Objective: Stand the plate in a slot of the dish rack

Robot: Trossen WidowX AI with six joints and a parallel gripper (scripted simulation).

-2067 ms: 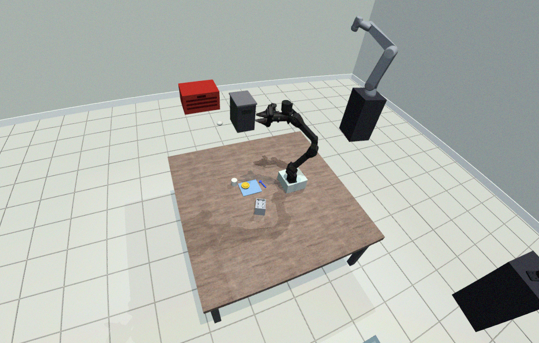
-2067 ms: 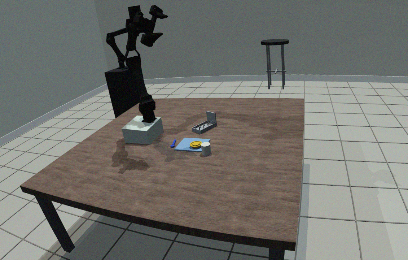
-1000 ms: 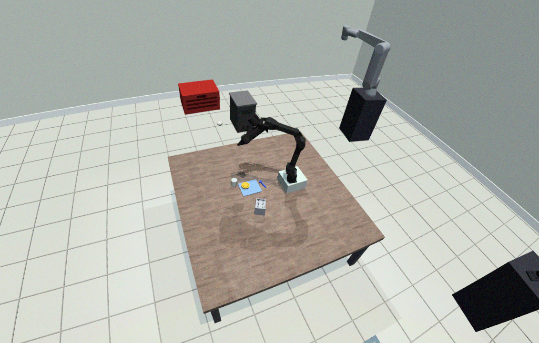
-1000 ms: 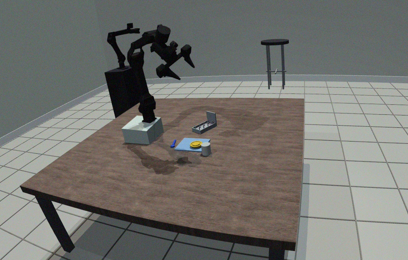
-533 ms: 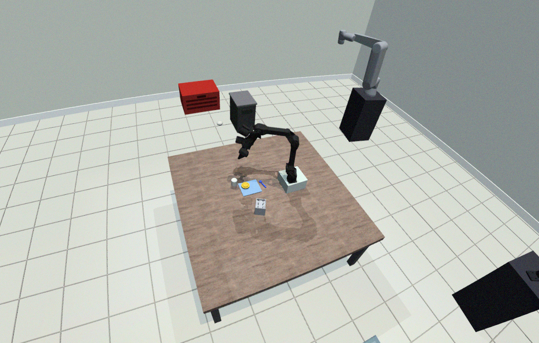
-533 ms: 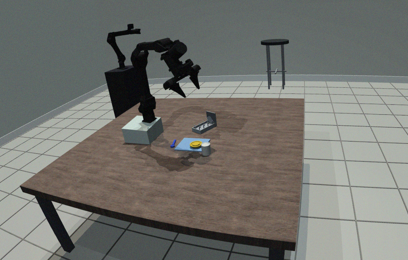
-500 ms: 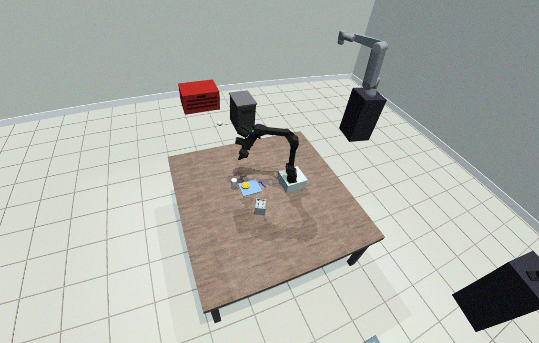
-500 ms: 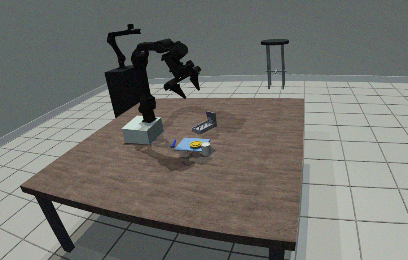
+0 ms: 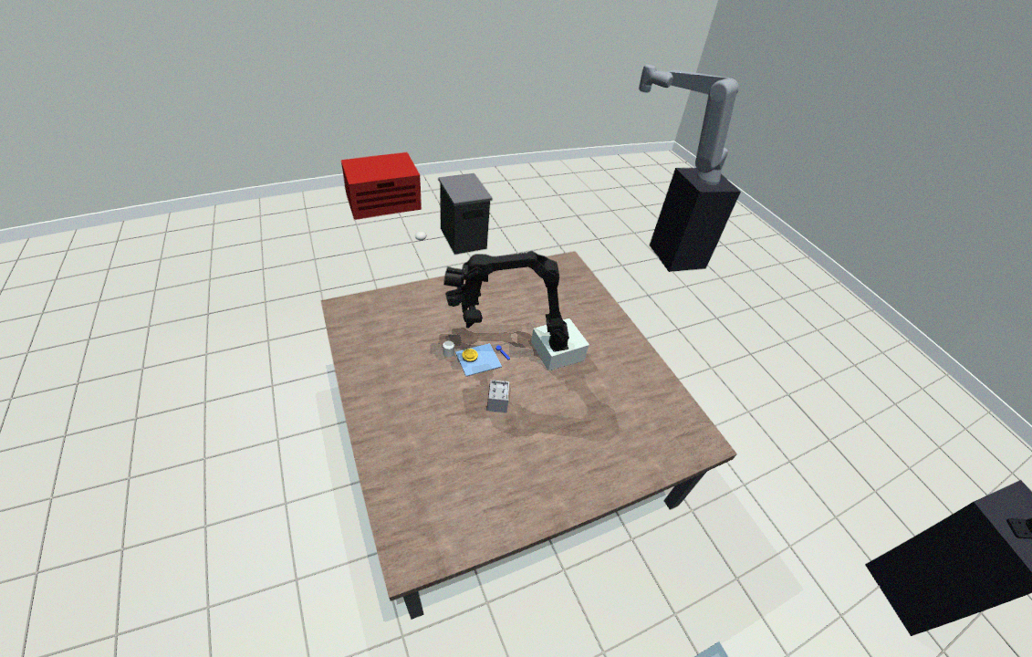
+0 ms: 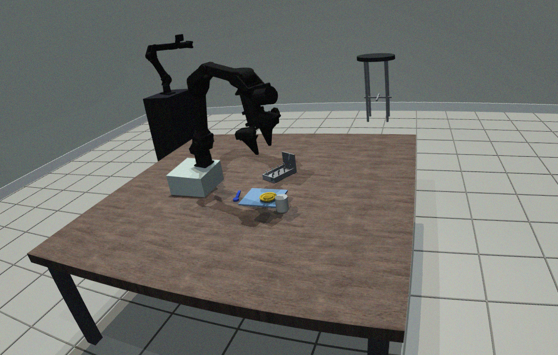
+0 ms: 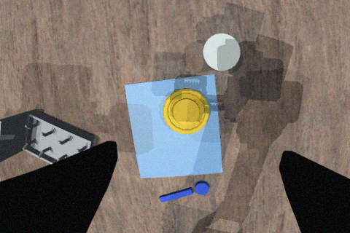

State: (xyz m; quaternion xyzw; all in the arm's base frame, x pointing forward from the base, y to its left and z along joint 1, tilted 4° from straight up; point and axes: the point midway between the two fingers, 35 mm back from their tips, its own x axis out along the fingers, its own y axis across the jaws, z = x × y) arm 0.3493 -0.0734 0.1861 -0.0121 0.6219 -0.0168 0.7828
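Note:
The small yellow plate (image 9: 469, 355) (image 10: 267, 197) (image 11: 186, 111) lies flat on a blue mat (image 9: 484, 364) (image 10: 252, 198) (image 11: 160, 153). The grey dish rack (image 9: 498, 396) (image 10: 279, 173) (image 11: 60, 140) stands on the table, with short upright rails and a tall panel at one end; no plate stands in it. My gripper (image 10: 263, 150) (image 11: 200, 156) is open and empty. It points down from well above the table, and in the wrist view the plate shows ahead of the gap between its fingertips. In the top view the fingertips are hard to make out.
A white cylinder (image 9: 448, 349) (image 10: 281, 203) (image 11: 222, 52) stands close to the mat's corner by the plate. A blue spoon-like thing (image 9: 503, 352) (image 10: 237, 195) (image 11: 176, 194) lies on the mat's other side. The arm stands on a pale block (image 9: 564, 356) (image 10: 186, 185).

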